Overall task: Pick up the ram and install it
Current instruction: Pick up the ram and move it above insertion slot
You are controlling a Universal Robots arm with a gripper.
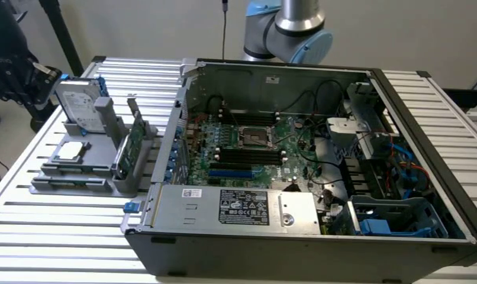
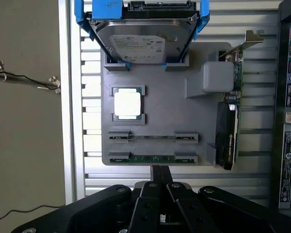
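- At exterior view's lower left, grey tray is seen on bench.
- Ram is seated in tray slot.
- Hand is shut, nothing held.

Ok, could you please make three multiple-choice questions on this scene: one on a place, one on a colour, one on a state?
1. Where is the ram? A in the gray holder; B on the floor; C atop the computer case.
2. The hard drive's frame is: A red; B blue; C yellow.
3. The end effector is: A shut, empty; B wide open; C shut on the ram.

1 A: the green stick sits in a holder slot.
2 B: blue bars flank the drive.
3 A: its fingers meet, with nothing between.
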